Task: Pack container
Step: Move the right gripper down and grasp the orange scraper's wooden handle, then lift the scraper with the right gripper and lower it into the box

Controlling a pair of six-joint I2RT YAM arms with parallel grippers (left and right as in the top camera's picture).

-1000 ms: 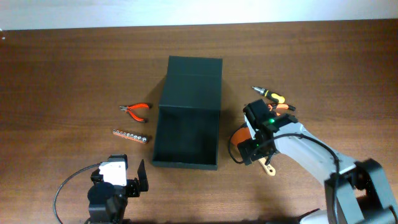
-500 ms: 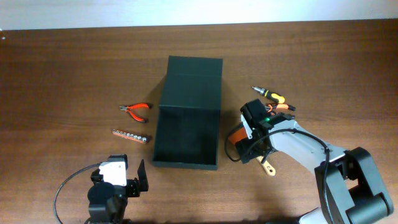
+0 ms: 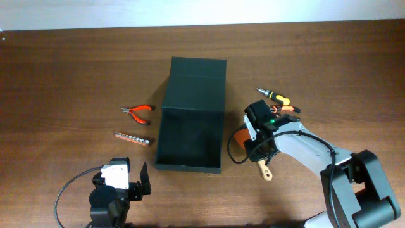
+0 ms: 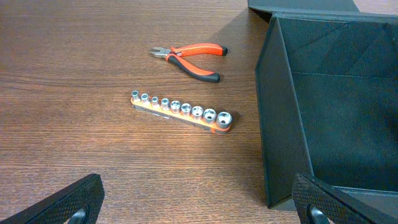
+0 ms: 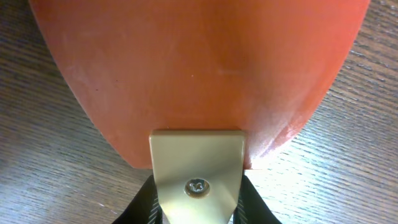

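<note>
Wooden desk seen from above, carrying the container at its centre: a dark green-black box, open, its flat lid laid back toward the far edge and its interior bare. Right of the box, the right fingers are clenched on the pale handle of an orange-bladed spatula, whose blade lies beside the middle of the container's right wall; contact with the wall cannot be told. At the near left, the left fingers are released and spread wide above the desk. Left of the container lie a socket rail and, beyond it, red-handled pliers. A black-and-yellow screwdriver lies on the far right.
</note>
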